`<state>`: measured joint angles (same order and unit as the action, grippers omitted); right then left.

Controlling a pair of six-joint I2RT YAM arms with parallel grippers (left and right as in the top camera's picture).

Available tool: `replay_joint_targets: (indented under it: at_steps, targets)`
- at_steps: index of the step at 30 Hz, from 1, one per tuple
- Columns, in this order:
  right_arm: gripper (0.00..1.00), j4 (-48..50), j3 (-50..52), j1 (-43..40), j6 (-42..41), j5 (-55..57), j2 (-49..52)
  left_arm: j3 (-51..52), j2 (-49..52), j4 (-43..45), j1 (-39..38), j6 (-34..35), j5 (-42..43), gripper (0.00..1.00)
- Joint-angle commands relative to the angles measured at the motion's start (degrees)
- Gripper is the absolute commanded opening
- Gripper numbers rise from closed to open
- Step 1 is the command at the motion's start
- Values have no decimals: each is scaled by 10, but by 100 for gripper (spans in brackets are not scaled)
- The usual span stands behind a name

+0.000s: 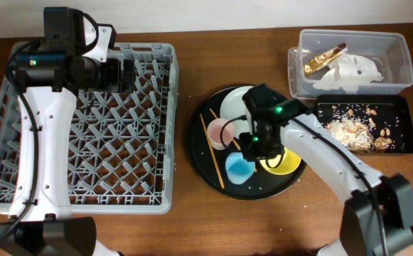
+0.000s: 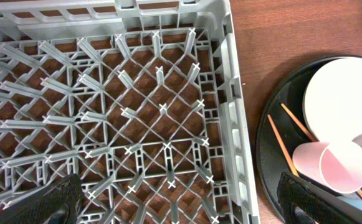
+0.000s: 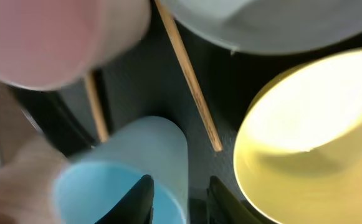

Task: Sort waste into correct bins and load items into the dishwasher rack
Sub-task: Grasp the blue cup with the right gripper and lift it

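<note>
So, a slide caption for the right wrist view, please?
Right gripper astride the wall of the blue cup, beside yellow bowl and chopstick.

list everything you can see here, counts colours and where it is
rack: 1, grey, left
round tray: 1, black, centre
plate: 1, pale grey, on round tray
pink cup: 1, pink, on round tray
blue cup: 1, light blue, on round tray
bowl: 1, yellow, on round tray
chopsticks: 2, wood, on round tray
tub: 1, clear, far right
wrapper: 1, gold, in tub
tissue: 1, white, in tub
flat tray: 1, black, beside tub
scraps: many, brown, in flat tray
table: 1, brown
left gripper: open, over rack
right gripper: closing, at blue cup
</note>
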<state>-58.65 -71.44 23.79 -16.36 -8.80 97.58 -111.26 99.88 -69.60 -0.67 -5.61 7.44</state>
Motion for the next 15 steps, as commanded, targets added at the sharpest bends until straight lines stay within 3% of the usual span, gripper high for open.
replay_joint_targets:
  at_steps: [1,4,7,9,13,15]
  targets:
    - [18,5,16,3,0,2,13,-9,0,1,2,-5,0,100]
    - [4,6,16,3,0,-18,12,-9,0,1,2,-5,0,100]
    - [4,-6,5,-15,28,-110,-13,-9,0,1,2,-5,0,100]
    - [4,-54,-14,-71,78,-182,-55,-9,0,1,2,-5,0,100]
    - [4,-68,-24,-225,228,-441,-141,-9,0,2,1,-5,7,100]
    - [4,-48,-24,-277,271,-570,-139,-9,0,14,1,-5,74,100]
